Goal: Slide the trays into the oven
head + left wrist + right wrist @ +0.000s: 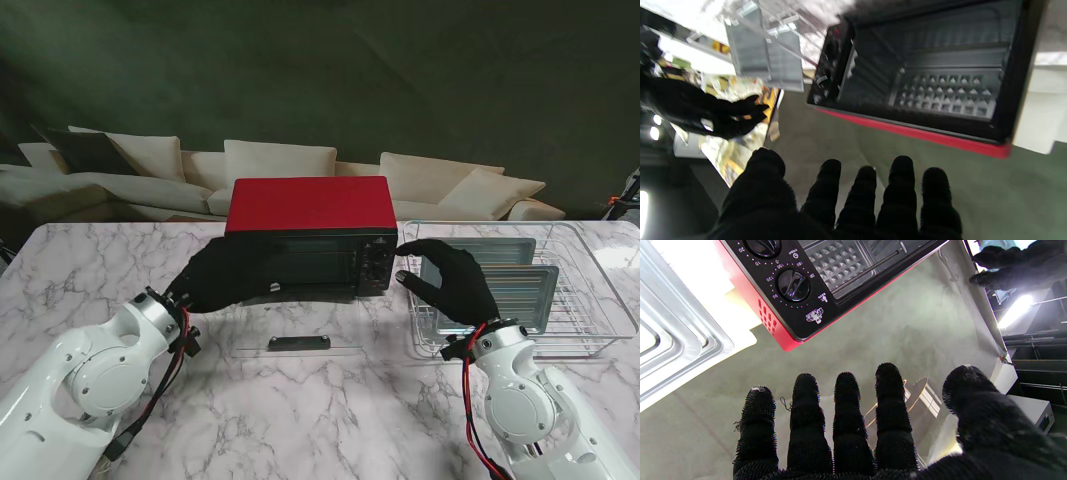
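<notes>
Marble with grey veining covers the table, and a pale sofa stands behind it under a dark wall.

On the left, the left hand in its black glove is raised in front of the oven's left half. Its own wrist camera shows the fingers straight, slightly apart and holding nothing, with blank wall beyond them. Against the dark oven front the glove's outline is hard to separate in the stand view, so I cannot tell whether it touches the oven.

The red oven sits at the middle of the table, black face toward me. Its glass door lies folded down flat on the marble, nearly invisible apart from its dark handle. The left wrist view looks into the open cavity, where a dimpled back wall shows, blurred.

Right of the oven, the right hand hovers beside the control knobs, fingers spread with the thumb set apart, gripping nothing. It covers part of the left side of a wire rack.

The trays stand in that rack, leaning, one behind the other, well outside the oven. Their left ends are hidden by the glove, and the right wrist view catches only a cut-off ribbed corner.
</notes>
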Controlling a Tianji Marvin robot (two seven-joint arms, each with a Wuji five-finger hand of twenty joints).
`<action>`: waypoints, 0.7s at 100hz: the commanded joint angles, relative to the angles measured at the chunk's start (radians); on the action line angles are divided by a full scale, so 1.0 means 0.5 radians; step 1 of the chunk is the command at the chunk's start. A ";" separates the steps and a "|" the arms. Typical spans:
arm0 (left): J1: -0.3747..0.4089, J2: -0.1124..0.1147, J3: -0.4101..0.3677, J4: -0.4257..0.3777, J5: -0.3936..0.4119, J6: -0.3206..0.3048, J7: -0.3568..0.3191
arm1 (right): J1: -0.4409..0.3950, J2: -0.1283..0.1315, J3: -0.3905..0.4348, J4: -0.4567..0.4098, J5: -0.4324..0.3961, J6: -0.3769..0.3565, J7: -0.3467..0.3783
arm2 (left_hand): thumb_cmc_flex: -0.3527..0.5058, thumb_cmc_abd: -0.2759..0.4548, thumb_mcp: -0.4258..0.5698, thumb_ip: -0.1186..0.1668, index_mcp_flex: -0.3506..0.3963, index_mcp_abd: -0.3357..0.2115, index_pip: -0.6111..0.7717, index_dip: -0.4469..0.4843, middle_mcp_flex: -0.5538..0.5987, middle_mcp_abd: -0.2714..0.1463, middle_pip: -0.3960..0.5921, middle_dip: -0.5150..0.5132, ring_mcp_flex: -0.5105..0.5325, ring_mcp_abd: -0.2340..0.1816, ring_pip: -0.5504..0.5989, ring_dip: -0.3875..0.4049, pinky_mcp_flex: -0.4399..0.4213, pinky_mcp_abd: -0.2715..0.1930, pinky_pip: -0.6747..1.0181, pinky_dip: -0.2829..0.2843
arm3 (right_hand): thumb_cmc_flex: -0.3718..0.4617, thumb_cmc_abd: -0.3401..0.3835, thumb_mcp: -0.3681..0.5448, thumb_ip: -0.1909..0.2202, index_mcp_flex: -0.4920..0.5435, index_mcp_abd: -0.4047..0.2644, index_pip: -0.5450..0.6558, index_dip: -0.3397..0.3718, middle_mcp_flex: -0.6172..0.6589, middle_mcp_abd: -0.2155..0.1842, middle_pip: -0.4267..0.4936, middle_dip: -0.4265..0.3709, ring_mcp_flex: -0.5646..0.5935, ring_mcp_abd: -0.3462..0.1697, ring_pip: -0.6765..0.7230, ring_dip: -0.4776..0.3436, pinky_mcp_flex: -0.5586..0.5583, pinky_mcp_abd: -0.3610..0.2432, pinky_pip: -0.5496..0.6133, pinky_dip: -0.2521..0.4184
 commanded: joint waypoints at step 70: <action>0.046 -0.047 -0.083 0.188 0.024 0.029 0.120 | 0.123 0.139 0.210 0.097 -0.792 0.220 0.290 | 0.017 0.092 -0.042 -0.041 0.052 0.001 0.043 0.078 -0.144 -0.045 -0.014 -0.067 -0.053 -0.018 -0.004 0.008 -0.034 0.079 -0.065 0.069 | -0.342 -0.282 -0.028 -0.064 -0.626 0.105 -0.159 -0.026 -0.756 -0.012 0.015 -0.009 -0.432 -0.180 -0.150 -0.042 -0.226 -0.147 -0.188 0.009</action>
